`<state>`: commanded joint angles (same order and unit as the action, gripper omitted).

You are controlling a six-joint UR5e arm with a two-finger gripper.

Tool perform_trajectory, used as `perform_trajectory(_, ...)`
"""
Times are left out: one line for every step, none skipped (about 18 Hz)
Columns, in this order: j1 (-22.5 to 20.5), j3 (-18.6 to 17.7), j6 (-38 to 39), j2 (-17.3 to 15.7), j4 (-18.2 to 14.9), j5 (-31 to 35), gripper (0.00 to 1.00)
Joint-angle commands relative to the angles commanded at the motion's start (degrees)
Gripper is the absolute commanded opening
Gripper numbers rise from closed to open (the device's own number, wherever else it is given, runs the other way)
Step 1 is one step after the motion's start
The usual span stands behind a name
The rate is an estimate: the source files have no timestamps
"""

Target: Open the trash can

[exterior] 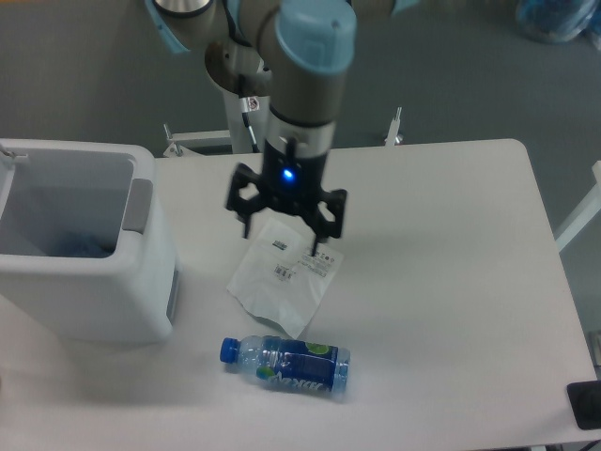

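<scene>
The trash can (89, 305) is a large white box-shaped bin at the table's left edge. Its top stands open and I see the grey inside (66, 211) with something blue at the bottom. Its grey push tab (139, 205) is on the right rim and a grey side panel (173, 293) is lower on the right wall. Only a small part of the lid (11, 153) shows, at the far left. My gripper (283, 235) is to the right of the bin, apart from it, pointing down with its fingers spread, open and empty, high over a white packet.
A white plastic packet (285, 277) with labels lies on the table under the gripper. A clear water bottle (286, 364) with a blue cap and blue label lies on its side near the front edge. A black object (587, 404) sits at the front right corner.
</scene>
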<state>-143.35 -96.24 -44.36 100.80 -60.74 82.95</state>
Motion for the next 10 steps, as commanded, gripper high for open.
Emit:
perform_trajectory(-0.4,0.4,-3.4,0.9,0.3,0.7,1.0)
perform_trajectory(-1.2,0.4,-6.8,1.7,0.3,1.0,1.0)
perform_trajectory(-1.8,0.4,-9.8,2.4,0.3,1.1,1.0)
perform_trajectory(-2.0,0.5,-12.4,2.9,0.3,1.4,1.0)
perform_trajectory(-2.3,0.4,-14.4,2.9,0.3,1.7,1.0)
perform_trajectory(-2.8,0.2,-15.6,2.9,0.3,1.9,1.0)
perform_trajectory(-3.3,0.1,-15.8,2.9,0.3,1.9,1.0)
perform_trajectory(-3.8,-0.3,-15.8,2.8,0.3,2.0,1.0)
perform_trajectory(-4.4,-0.8,-15.9,2.7,0.2,2.5,1.0)
perform_trajectory(-4.7,-1.3,-16.0,2.7,0.2,3.6,1.0)
